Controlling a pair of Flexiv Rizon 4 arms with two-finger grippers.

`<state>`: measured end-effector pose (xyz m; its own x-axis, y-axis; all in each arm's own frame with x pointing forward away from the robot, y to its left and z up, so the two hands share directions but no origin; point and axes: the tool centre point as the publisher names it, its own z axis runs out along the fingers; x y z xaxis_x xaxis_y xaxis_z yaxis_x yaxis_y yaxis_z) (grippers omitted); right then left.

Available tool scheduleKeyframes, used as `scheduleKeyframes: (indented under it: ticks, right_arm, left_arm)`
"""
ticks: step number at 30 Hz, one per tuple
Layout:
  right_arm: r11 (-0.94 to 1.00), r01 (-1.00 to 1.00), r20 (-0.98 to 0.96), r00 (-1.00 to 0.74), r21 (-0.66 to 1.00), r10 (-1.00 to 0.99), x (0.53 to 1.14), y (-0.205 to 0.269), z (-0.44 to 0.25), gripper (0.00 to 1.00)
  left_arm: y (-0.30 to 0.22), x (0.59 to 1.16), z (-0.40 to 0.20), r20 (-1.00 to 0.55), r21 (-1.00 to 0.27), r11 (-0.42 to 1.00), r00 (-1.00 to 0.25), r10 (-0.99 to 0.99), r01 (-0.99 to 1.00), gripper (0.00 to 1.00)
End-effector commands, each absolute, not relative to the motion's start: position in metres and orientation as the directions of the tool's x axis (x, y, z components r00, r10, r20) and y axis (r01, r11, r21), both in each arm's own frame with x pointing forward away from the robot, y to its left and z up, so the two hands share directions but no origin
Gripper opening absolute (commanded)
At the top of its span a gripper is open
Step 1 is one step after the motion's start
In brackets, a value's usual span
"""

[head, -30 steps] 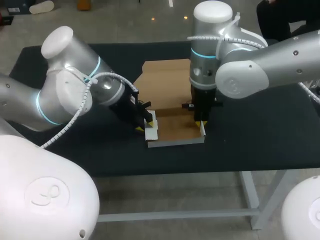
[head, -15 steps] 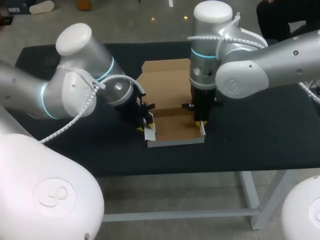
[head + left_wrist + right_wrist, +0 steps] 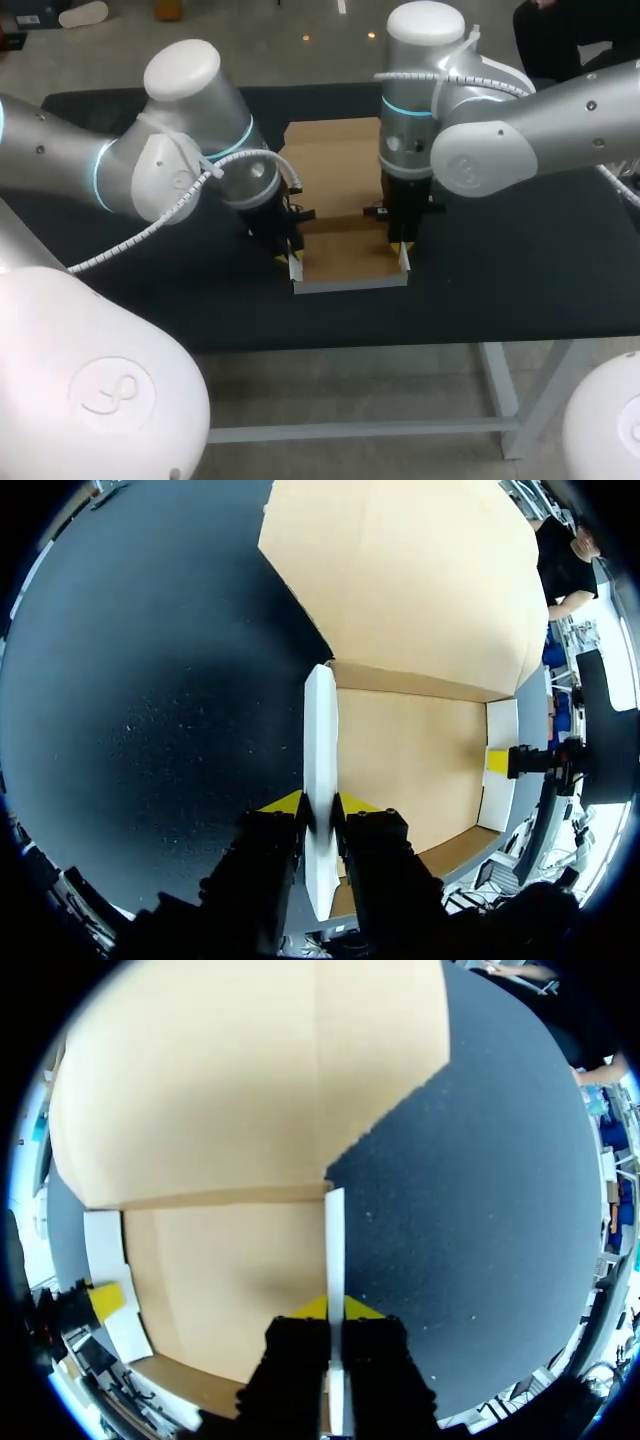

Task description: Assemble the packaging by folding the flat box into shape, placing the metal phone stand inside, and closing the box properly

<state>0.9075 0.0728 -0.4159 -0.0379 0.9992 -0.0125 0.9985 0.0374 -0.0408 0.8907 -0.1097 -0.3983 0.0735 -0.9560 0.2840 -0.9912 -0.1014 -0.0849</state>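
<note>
Left gripper [image 3: 288, 258], head view: clamped on the left side flap [image 3: 296, 268] of the cardboard box [image 3: 345, 255] at table centre. The flap now stands upright; a second ago it leaned outward, and the left arm has swung in. Right gripper [image 3: 400, 247] unmoved, pinching the right side flap [image 3: 405, 258].

Left wrist view: both fingers press the left side flap, box floor to its right.

Right wrist view: fingers closed on the upright right side flap.

Both side walls are up, so folding is progressing. Phone stand not visible.
</note>
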Motion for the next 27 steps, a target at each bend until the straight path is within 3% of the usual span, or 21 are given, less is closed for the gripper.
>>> scheduleKeyframes:
  ticks: [1,27]
  right_arm:
    - [0.038,0.998,-0.014,-0.038,-0.046,0.999,0.9084,0.0731,-0.4155,0.00]
    - [0.038,0.998,-0.014,-0.038,-0.046,0.999,0.9084,0.0731,-0.4155,0.00]
  left_arm:
    - [-0.1108,0.8929,-0.4013,0.052,-0.090,-0.109,0.105,-0.993,-0.990,0.20]
    - [-0.1084,0.8942,-0.4086,0.029,-0.103,-0.108,0.106,-0.994,-0.989,0.15]
